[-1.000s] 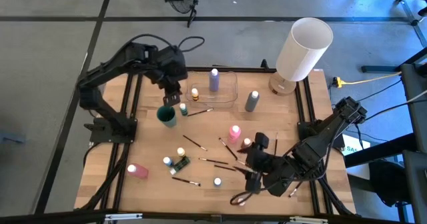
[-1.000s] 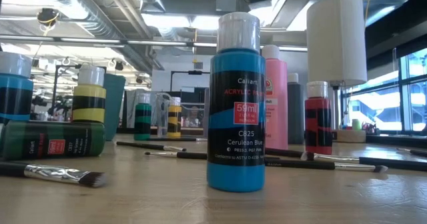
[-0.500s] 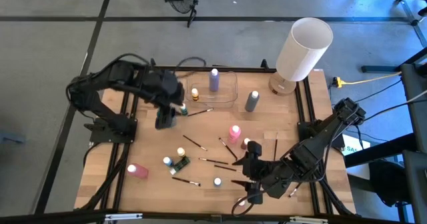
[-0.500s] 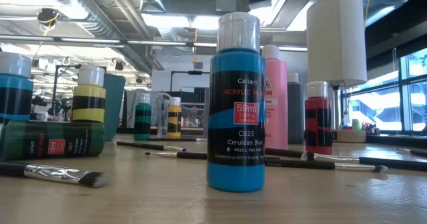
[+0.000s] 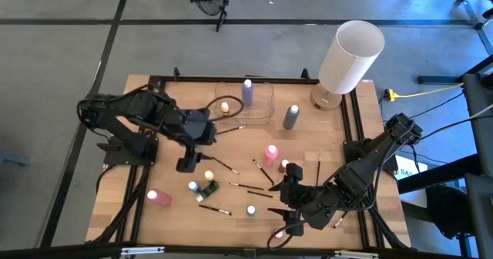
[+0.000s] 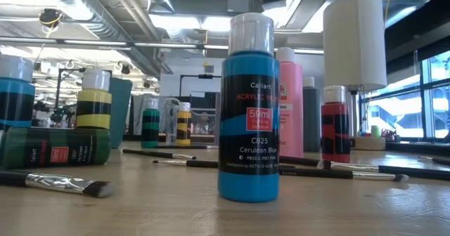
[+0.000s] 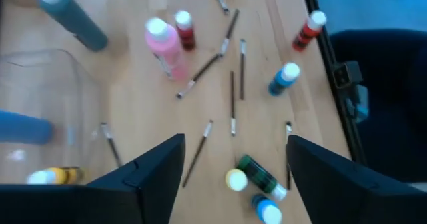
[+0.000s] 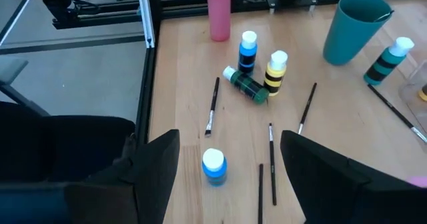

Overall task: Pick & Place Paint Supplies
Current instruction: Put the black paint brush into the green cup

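Lots of paint things spread over a wooden table (image 5: pixel 169 213). Left gripper (image 5: pixel 186 163) up above the left middle of the table, fingers (image 7: pixel 157 167) spread wide apart, nothing between them. Right gripper (image 5: pixel 286 213) raised near the front right, fingers (image 8: pixel 157 161) also spread apart, nothing held. Small blue paint bottle with a white cap (image 5: pixel 251 210) standing near the front, just beside the right gripper. Close to the left gripper, a little yellow bottle with a white cap (image 5: pixel 208 176), a blue one (image 5: pixel 192 186) and a green bottle lying on its side (image 5: pixel 209 188), all bunched together. Tall pink bottle (image 5: pixel 270 153) standing in the middle, another pink bottle (image 5: pixel 158 197) standing near the front left. Tall grey bottle (image 5: pixel 290 116) toward the back. Tall purple bottle (image 5: pixel 247 92) and a small yellow bottle (image 5: pixel 225 107) inside a clear plastic box (image 5: pixel 266 109) at the back. Thin dark paintbrushes with light tips (image 5: pixel 223 164) scattered flat between the bottles. Teal cup (image 8: pixel 353 27) standing behind the bunch, seen from the right wrist. Big white round lamp (image 5: pixel 350 56) at the back right corner.
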Controlling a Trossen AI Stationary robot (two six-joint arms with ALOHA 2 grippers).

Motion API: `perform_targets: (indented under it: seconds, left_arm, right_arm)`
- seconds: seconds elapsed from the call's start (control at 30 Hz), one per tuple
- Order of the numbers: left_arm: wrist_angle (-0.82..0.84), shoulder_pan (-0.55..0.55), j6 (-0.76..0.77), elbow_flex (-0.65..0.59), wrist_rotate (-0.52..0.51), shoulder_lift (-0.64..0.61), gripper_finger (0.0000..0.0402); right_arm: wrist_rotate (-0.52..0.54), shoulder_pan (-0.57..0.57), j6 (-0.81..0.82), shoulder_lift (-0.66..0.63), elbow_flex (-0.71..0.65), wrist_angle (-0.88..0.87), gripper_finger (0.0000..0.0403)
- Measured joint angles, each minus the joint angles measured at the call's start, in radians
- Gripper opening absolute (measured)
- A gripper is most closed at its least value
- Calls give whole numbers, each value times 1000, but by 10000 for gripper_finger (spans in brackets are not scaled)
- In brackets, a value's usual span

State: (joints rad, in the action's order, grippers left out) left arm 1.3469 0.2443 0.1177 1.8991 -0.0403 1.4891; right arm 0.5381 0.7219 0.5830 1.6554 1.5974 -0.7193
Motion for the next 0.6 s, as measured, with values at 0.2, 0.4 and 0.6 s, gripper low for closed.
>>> perform_targets:
  seconds: [0.2,0.4,0.6]
  left_arm:
    - [-22,7,70,-102,56,0,280]
    - [-20,62,181,-161,32,1,281]
    - [-54,208,276,-161,-128,-3,281]
  right_arm:
    - [0,-1,-41,0,0,-7,263]
    - [0,-21,-13,0,0,-9,263]
    - [-68,-41,-77,6,0,-10,263]
